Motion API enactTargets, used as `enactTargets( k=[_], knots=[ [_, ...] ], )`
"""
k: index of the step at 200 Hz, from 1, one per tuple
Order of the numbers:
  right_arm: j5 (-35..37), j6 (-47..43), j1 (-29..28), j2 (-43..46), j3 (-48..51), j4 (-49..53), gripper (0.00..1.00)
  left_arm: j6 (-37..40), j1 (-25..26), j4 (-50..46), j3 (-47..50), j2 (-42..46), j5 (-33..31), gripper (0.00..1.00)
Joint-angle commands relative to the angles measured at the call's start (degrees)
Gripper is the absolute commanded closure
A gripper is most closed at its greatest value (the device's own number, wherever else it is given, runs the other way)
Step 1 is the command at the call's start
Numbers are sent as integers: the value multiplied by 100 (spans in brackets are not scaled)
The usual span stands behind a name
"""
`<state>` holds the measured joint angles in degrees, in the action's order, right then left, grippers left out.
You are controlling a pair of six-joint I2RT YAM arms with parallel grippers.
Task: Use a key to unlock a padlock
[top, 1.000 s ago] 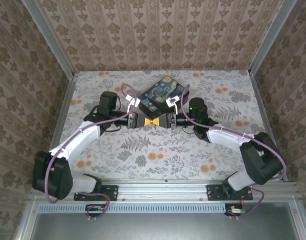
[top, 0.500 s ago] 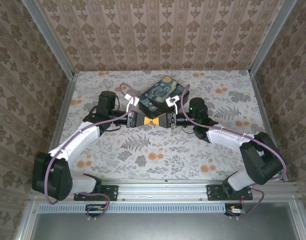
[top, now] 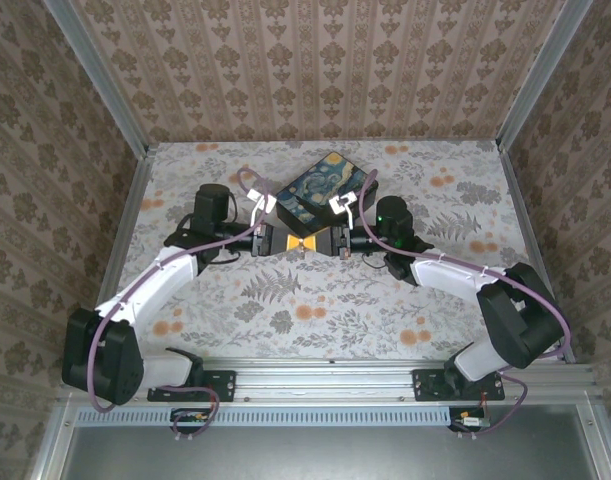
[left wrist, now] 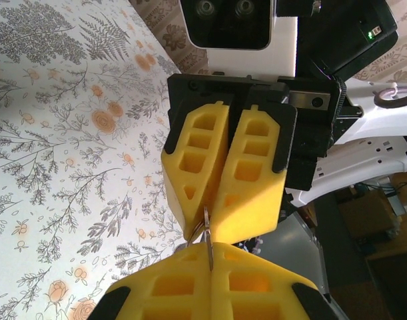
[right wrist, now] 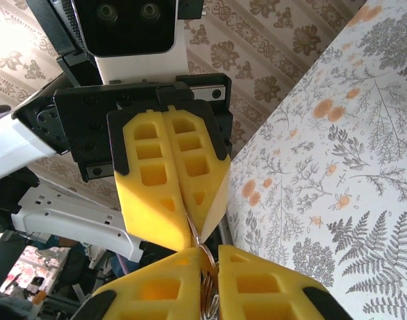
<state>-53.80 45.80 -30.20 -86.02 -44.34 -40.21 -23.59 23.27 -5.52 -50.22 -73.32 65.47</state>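
While both my arms reach in over the middle of the worktop (top: 235, 300), my two sets of jaws meet tip to tip just in front of the near corner of the box (top: 323, 188). My left jaws are closed tight, their yellow pads (right wrist: 150, 180) pressed flat together. They pinch the key (left wrist: 208, 245), a slim dark metal strip that sticks out from between their tips. My right jaws are nearly closed as well, pads (left wrist: 256, 167) slightly apart, and the other end of the key runs into the gap between them. From the right wrist I see its wire ring (right wrist: 207, 283) looped between those pads. The key is held above the worktop, bridging the two pairs of tips. The box sits toward the far edge, about midway between the side edges, turned cornerwise, with a blue-and-yellow swirling painting on its lid. The lid is shut flat, so I cannot tell what lies inside. Whether my tips touch the box I cannot tell.
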Motion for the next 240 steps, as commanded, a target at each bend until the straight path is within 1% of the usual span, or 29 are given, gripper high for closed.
enactTargets(
  k=[1, 9, 20, 26, 35, 40, 57, 68, 82, 90, 100, 109, 120, 130, 138, 151, 159, 175, 193, 208, 220, 230, 240],
  knots=[
    [-43, -9, -48, -3, 77, -389, 97, -55, -28, 174, 69, 131, 94, 100],
    [-52, -41, -49, 36, 107, -393, 100, -60, -28, 166, 74, 121, 50, 100],
    [-20, -156, -45, 109, 167, -300, 100, -55, -50, 119, 59, 112, -95, 100],
    [28, -254, -31, 152, 202, -186, 100, -57, -81, 75, 48, 100, -189, 91],
    [100, -421, -1, 235, 251, 40, 100, -70, -124, 51, 39, 73, -310, 72],
    [129, -514, 20, 278, 278, 155, 100, -96, -151, 44, 38, 63, -381, 64],
    [239, -804, 174, 470, 391, 628, 100, -220, -241, 77, 22, 66, -669, 43],
    [335, -952, 331, 584, 471, 955, 100, -305, -278, 24, -30, 55, -921, 38],
    [454, -1046, 636, 904, 659, 1310, 100, -449, -260, -123, -128, 9, -1401, 36],
    [564, -1113, 804, 1059, 733, 1568, 100, -606, -194, -251, -193, -49, -1869, 35],
    [910, -1272, 998, 1310, 784, 2107, 100, -915, -21, -486, -293, -153, -2733, 34],
    [1323, -1417, 1173, 1583, 803, 2699, 100, -1220, 228, -862, -432, -308, -3749, 33],
    [1835, -1530, 1465, 1921, 821, 3295, 100, -1734, 846, -1353, -649, -540, -5005, 33],
    [2260, -1597, 1741, 2232, 814, 3776, 100, -2060, 1384, -1421, -828, -808, -5715, 32],
    [2677, -1637, 1954, 2455, 759, 4185, 100, -2400, 1801, -1567, -1034, -1072, -6421, 30],
    [3196, -1700, 2242, 2743, 661, 4711, 100, -2841, 2340, -1672, -1461, -1626, -7133, 27],
    [3421, -1648, 2401, 2860, 621, 4920, 100, -3170, 2585, -1981, -1848, -2014, -7658, 25],
    [3531, -1528, 2614, 2950, 580, 5099, 100, -3499, 3009, -2350, -2645, -2823, -8426, 24],
    [3730, -1463, 2677, 2940, 563, 5231, 100, -3782, 3351, -2658, -3570, -3673, -8976, 23],
    [3983, -1328, 2690, 2980, 641, 5237, 100, -4019, 3485, -2982, -4380, -4404, -9336, 23],
    [4256, -1213, 2724, 3032, 726, 5244, 100, -4381, 3546, -3510, -5050, -4975, -9715, 23],
    [4446, -1130, 2813, 3084, 782, 5296, 100, -4625, 3554, -3873, -5566, -5390, -9980, 23],
    [4528, -1048, 2926, 3143, 825, 5338, 100, -4731, 3564, -4019, -5966, -5741, -10184, 23]
  ],
)
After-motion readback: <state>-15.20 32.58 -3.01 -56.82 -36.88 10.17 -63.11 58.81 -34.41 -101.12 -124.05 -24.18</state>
